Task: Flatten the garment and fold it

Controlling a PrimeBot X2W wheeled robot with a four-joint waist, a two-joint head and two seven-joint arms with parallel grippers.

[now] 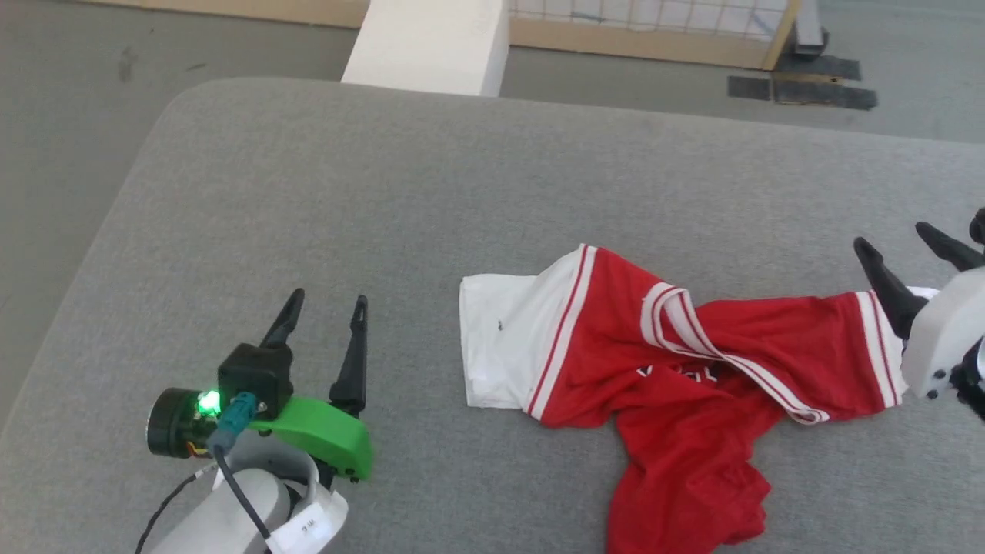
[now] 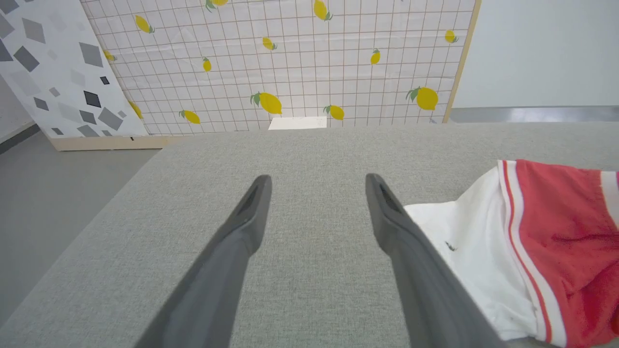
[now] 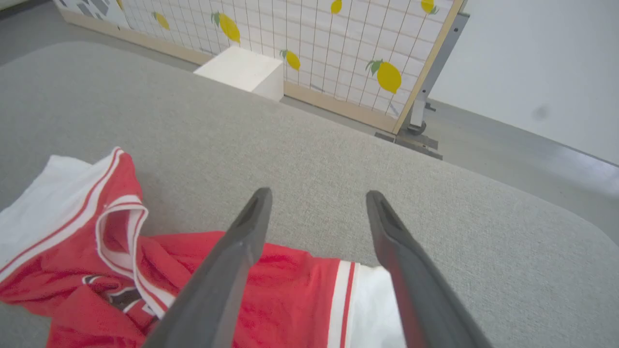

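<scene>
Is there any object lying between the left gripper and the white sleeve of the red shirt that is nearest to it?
Nothing visible stands in the way. The open left gripper and the near white sleeve of the garment are apart, and the stretch of grey surface between them is bare.

A grey fabric-covered table (image 1: 385, 192) with rounded corners carries one crumpled red-and-white jersey (image 1: 600, 346), its white sleeves spread apart.

The red garment (image 1: 677, 369) with white sleeves lies crumpled and twisted, well clear of the grey table's (image 1: 385, 192) far edge.
</scene>
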